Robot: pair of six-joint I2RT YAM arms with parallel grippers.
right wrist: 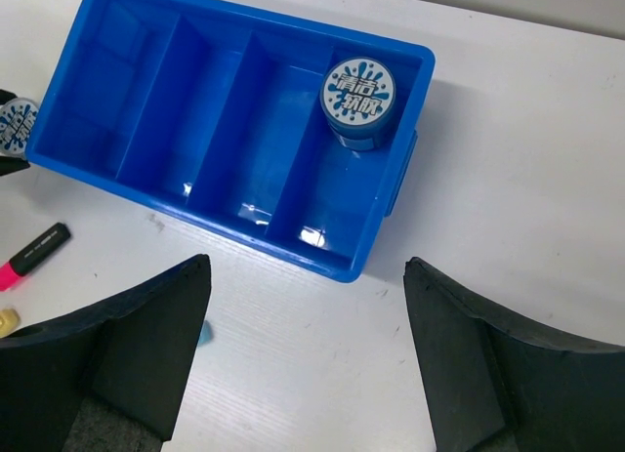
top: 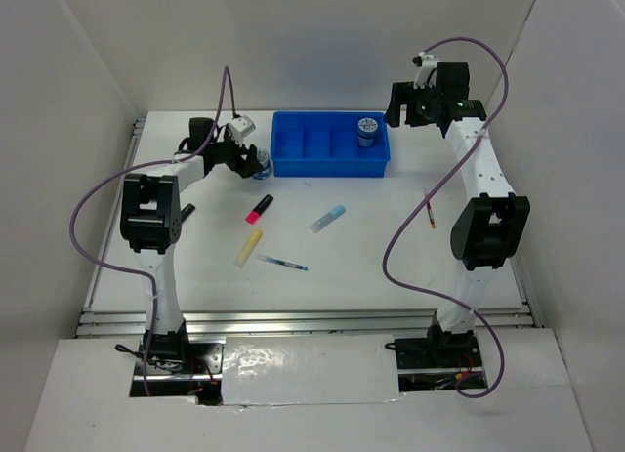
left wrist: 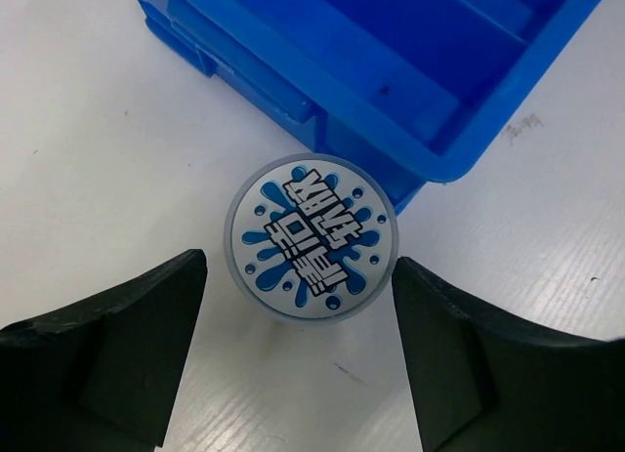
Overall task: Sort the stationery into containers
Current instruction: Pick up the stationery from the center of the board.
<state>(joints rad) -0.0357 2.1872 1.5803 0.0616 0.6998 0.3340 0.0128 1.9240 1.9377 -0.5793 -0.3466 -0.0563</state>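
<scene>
The blue tray point(top: 330, 169) stands at the table's back. One blue-and-white roll point(top: 368, 130) sits in its rightmost compartment, also seen in the right wrist view point(right wrist: 359, 93). The second roll point(left wrist: 311, 239) stands on the table at the tray's point(left wrist: 391, 91) front left corner. My left gripper point(left wrist: 298, 354) is open, its fingertips either side of this roll's near half without touching it. My right gripper point(right wrist: 308, 364) is open and empty, above the table off the tray's point(right wrist: 195, 218) right front corner. Pink point(top: 259, 210), pale yellow point(top: 248, 248) and light blue point(top: 328, 218) highlighters and a thin blue pen point(top: 281, 263) lie mid-table.
A small orange marker point(top: 431, 214) lies on the right by the right arm's purple cable. White walls close in the table on the left, back and right. The left arm point(top: 151, 213) stretches along the table's left side.
</scene>
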